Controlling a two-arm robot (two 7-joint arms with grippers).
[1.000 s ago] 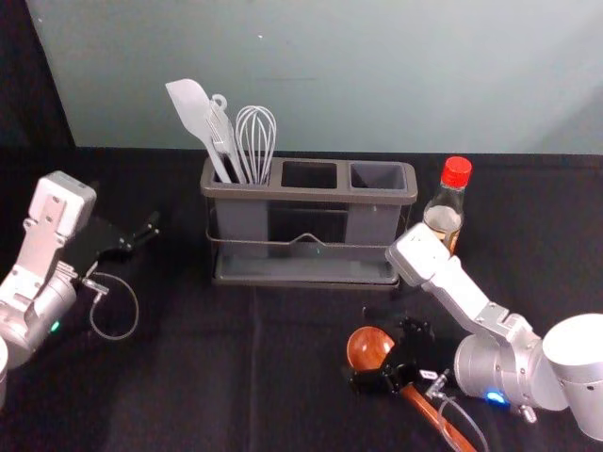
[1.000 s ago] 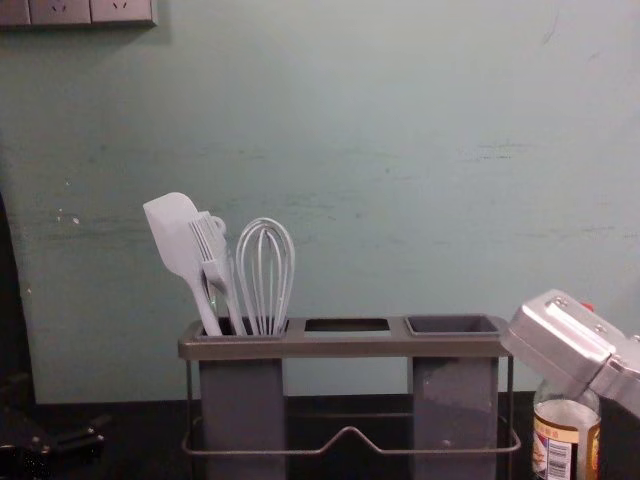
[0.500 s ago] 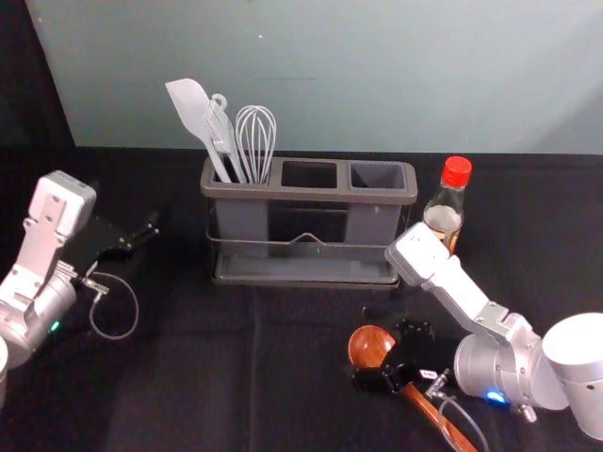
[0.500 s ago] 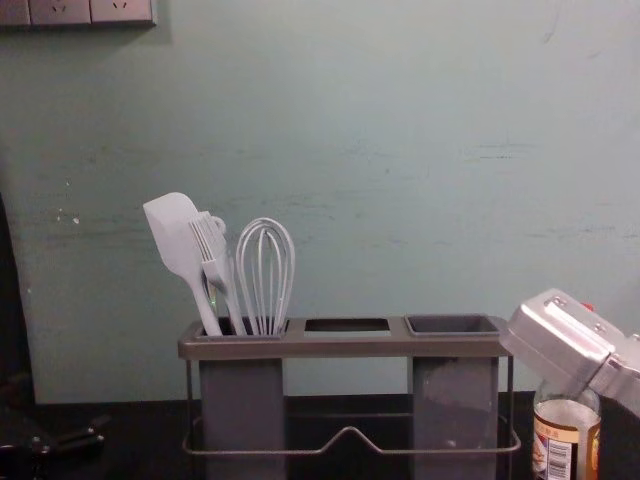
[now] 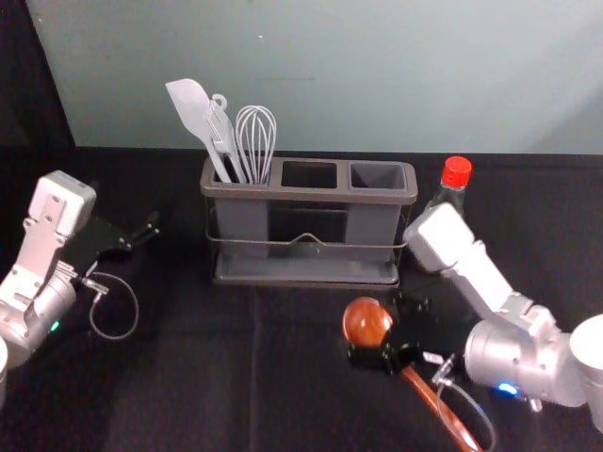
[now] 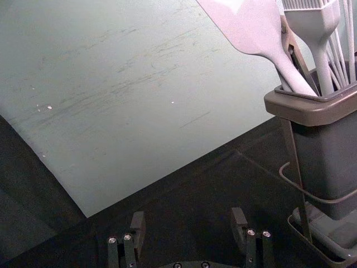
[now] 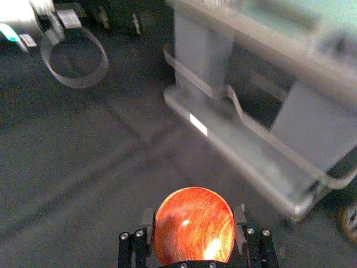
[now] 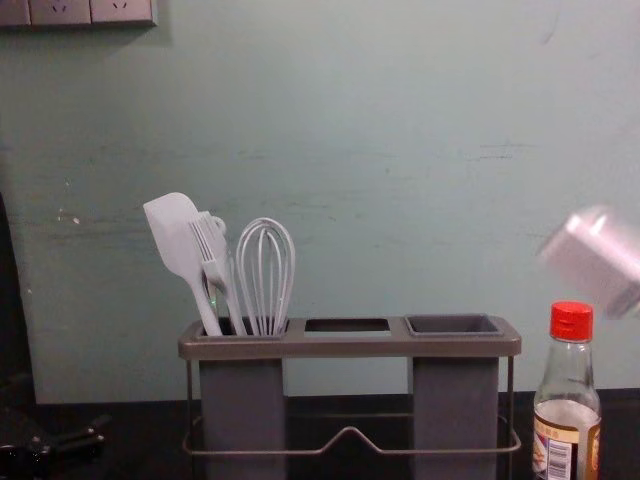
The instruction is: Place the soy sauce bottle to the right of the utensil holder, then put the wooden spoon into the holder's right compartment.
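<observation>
One barcoded bottle [image 8: 568, 430] flanks the holder [image 5: 311, 194], right gripper [image 5: 381, 330] gripping the spoon [image 5: 364, 318] in front, open left gripper [image 5: 147, 230] leftward.

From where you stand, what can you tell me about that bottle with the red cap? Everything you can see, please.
The soy sauce bottle looks like clear glass, narrowing to a neck, with a red cap on and a yellow, red and white label carrying a barcode. It stands upright to the right of the utensil holder, with a gap between them. No gripper holds it; the right gripper has the wooden spoon. I cannot tell how full it is.
</observation>
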